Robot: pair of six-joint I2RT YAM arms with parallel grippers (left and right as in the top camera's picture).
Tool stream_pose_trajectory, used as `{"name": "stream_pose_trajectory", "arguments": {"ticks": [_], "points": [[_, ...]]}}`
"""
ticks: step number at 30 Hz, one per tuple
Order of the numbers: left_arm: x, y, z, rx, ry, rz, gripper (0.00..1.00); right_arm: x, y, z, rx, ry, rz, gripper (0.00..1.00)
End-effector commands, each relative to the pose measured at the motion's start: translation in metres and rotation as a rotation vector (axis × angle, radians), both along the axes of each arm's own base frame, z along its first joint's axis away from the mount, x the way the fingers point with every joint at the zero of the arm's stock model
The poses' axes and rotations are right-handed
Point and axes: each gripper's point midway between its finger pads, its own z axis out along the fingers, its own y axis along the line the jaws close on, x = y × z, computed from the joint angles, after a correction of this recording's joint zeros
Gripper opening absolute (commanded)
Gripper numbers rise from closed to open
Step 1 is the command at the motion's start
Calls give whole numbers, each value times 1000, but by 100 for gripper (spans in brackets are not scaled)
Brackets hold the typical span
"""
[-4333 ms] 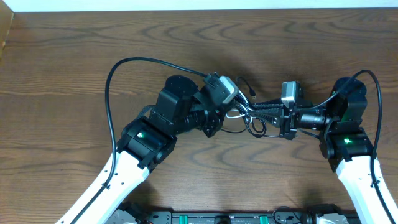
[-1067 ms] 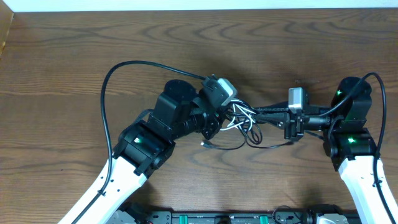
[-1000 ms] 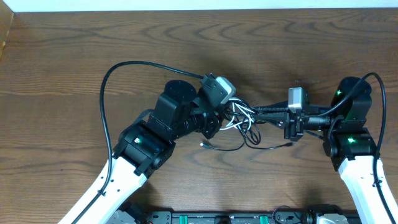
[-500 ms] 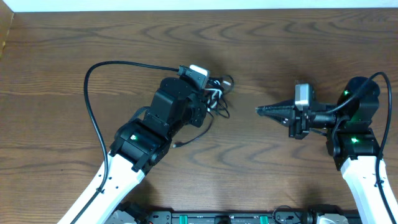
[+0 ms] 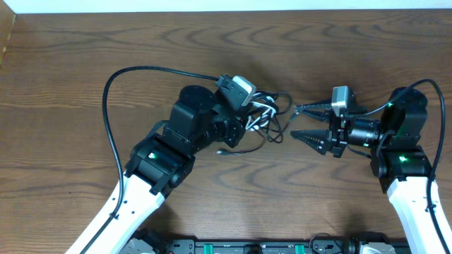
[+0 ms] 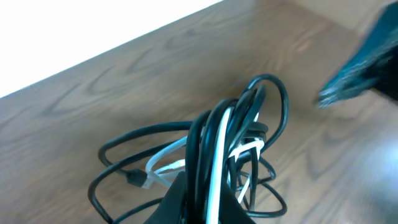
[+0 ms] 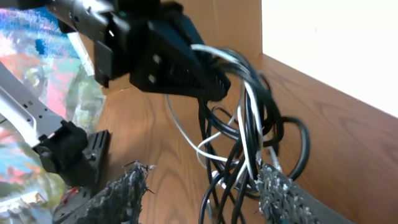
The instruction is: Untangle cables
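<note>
The cables [image 5: 267, 116] form one tangled bunch of thin black cords with a white one among them, just right of the table's middle. My left gripper [image 5: 248, 120] is shut on the bunch. In the left wrist view the cables [image 6: 233, 134] rise out of the shut left gripper [image 6: 204, 191] and loop above the wood, with a small plug [image 6: 134, 178] at the left. My right gripper [image 5: 295, 122] stands open, its fingertips just right of the bunch. In the right wrist view the cables [image 7: 245, 121] hang in front of the open right gripper [image 7: 204, 171], with nothing pinched.
The left arm's thick black cable [image 5: 113, 88] arcs over the table's left half. A light strip [image 5: 212, 4] runs along the wooden table's far edge. A rack of equipment [image 5: 247, 247] sits at the near edge between the two arm bases.
A second ago both grippers were on the bunch. The left gripper pulled it away up and left, then brought it back toward the right. The right gripper has opened.
</note>
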Motion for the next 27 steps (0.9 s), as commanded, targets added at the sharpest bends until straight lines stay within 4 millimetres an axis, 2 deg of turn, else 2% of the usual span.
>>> {"name": "stream_pose_trajectory", "arguments": {"ticks": [1,6,8,10,13,18,25,27], "points": [[-12,-17,24,-74,-34,-118,8,1,0,4,-20,-84,3,57],[-22,-27,32,-123,-29,-197,8,4,3,0,-44,-95,-18,55],[-28,-31,35,-142,-24,-238,8,10,3,-4,-66,-84,-55,50],[-35,-35,37,-161,-15,-283,8,15,2,-9,-87,-72,-91,40],[-44,-39,39,-182,-1,-335,7,22,-1,-13,-108,-54,-136,15],[-47,-40,39,-188,2,-349,8,25,-3,-15,-117,-48,-158,2],[-67,-48,48,-239,21,-469,7,57,-24,-29,-144,126,-407,6],[-67,-48,47,-239,24,-472,8,58,-25,-29,-143,133,-419,21]]}}
